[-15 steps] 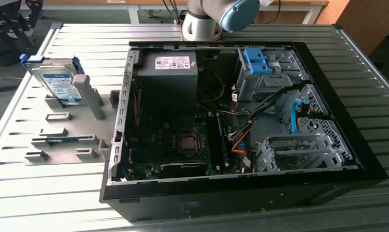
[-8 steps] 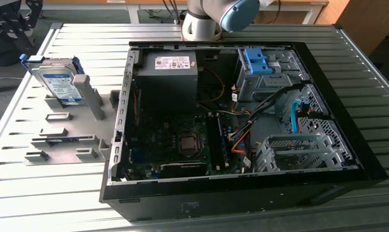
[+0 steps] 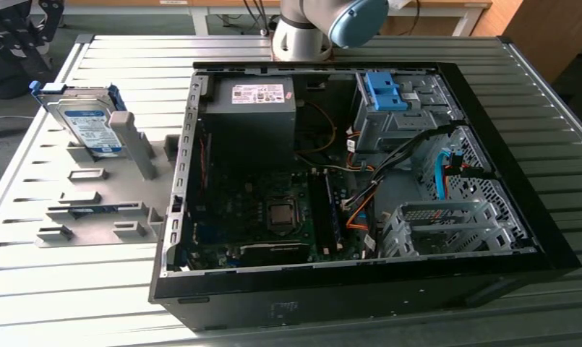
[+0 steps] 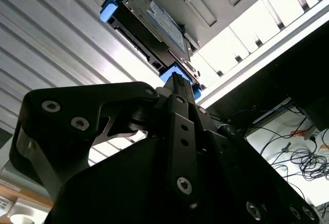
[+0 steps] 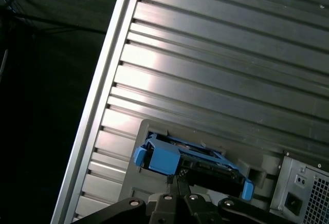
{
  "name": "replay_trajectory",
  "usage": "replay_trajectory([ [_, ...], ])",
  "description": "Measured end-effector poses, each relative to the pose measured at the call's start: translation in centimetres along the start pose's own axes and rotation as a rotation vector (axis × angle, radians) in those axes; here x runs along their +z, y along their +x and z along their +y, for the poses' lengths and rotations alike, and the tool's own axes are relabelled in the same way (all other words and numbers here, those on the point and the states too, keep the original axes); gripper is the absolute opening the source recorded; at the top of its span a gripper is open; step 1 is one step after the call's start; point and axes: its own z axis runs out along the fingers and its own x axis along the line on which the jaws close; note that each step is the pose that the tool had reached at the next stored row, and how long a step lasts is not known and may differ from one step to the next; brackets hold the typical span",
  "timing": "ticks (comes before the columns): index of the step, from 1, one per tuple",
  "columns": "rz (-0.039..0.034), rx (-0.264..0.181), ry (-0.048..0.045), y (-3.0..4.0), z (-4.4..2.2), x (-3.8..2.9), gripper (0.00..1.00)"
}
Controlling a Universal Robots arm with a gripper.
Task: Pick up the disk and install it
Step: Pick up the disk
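We see the ribbed silver aluminium table (image 3: 79,303) bearing the open black computer tower case (image 3: 368,296). In the exterior view's upper left, the silver, blue-framed rectangular disk (image 3: 88,126) stands in a grey plastic rack (image 3: 137,148), not yet lifted, so installation remains. The black gripper (image 5: 172,182) hovers near it; it is clenched shut.

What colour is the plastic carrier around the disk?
Blue; the carrier shows best in the first wrist view.
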Motion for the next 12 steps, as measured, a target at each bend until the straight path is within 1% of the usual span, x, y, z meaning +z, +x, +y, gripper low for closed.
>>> replay_trajectory([
  [12,0.0015,-0.034,0.0002,0.0,0.0,0.0,0.11],
])
